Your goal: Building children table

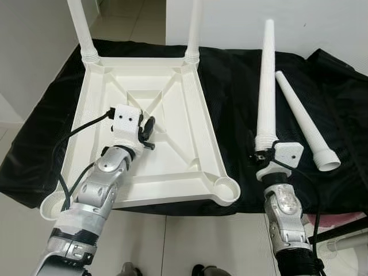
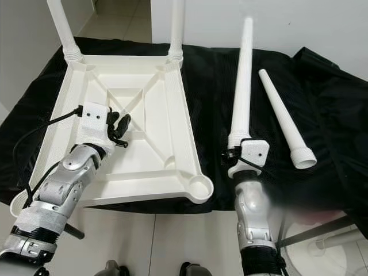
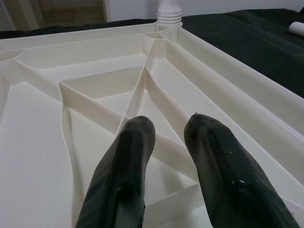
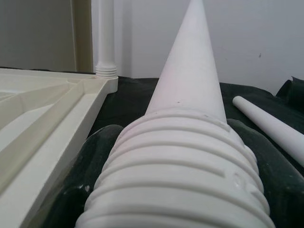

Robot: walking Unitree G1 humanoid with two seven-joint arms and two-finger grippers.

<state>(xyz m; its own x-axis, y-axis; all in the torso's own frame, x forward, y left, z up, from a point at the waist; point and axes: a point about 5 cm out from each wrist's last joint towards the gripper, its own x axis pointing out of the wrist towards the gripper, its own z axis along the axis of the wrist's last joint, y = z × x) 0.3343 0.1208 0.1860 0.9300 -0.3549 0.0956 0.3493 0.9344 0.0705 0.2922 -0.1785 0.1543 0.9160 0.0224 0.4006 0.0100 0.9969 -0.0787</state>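
Two legs remain unfitted. Right gripper (image 1: 263,150) clamps the ribbed base of one table leg (image 1: 266,86); the spare leg (image 1: 301,118) lies just beside it. Left gripper (image 1: 148,131), fingers (image 3: 126,166) slightly parted and empty, hovers over the inverted tabletop (image 1: 167,123). Risk: cross-threading at the near corner socket (image 1: 227,187), or tabletop sliding on the black cloth (image 1: 233,86). Pale tiled floor (image 1: 201,241), white walls.

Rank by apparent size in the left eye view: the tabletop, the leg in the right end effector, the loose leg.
1. Tabletop, clearly largest.
2. Held leg in the right end effector.
3. Loose leg. It looks shorter, but angle and distance could account for that.
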